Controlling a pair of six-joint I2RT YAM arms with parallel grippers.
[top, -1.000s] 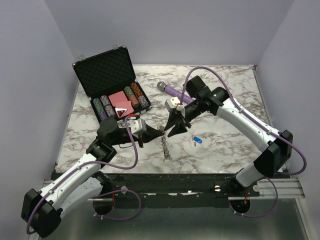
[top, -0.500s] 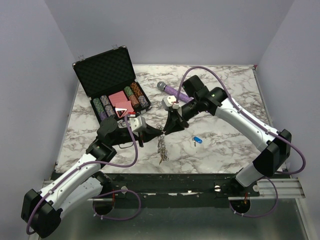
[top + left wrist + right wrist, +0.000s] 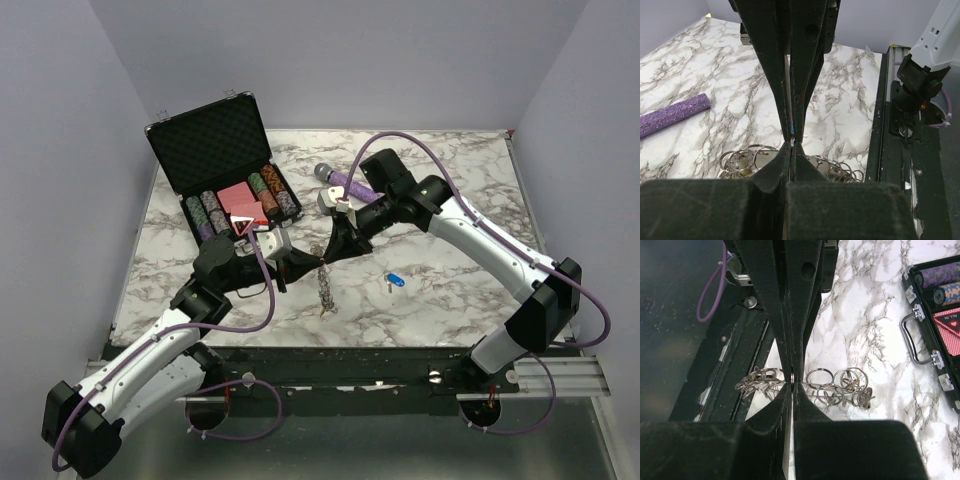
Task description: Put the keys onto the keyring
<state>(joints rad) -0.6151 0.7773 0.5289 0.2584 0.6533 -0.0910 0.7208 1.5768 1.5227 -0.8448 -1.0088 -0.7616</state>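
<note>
Presently:
- left gripper [image 3: 791, 146] clamped fully shut on keyring [image 3: 325, 290];
- right gripper [image 3: 791, 382] tip to tip opposite, closed to a slit, nipping same keyring;
- keyring held mid-table [image 3: 450, 200], rings hanging below;
- blue key [image 3: 393, 281] lying apart, rightward.

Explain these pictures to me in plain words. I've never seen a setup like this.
Two robot arms are bolted at the near edge of a marble-patterned table. The wide picture looks down from above and behind them; the other two come from a camera on each wrist, looking along its own black fingers. On the table lie an open case of poker chips, a purple microphone and one blue key. The left gripper and the right gripper meet tip to tip, both pinched on the keyring, a silvery bunch of loops that hangs from them.
</note>
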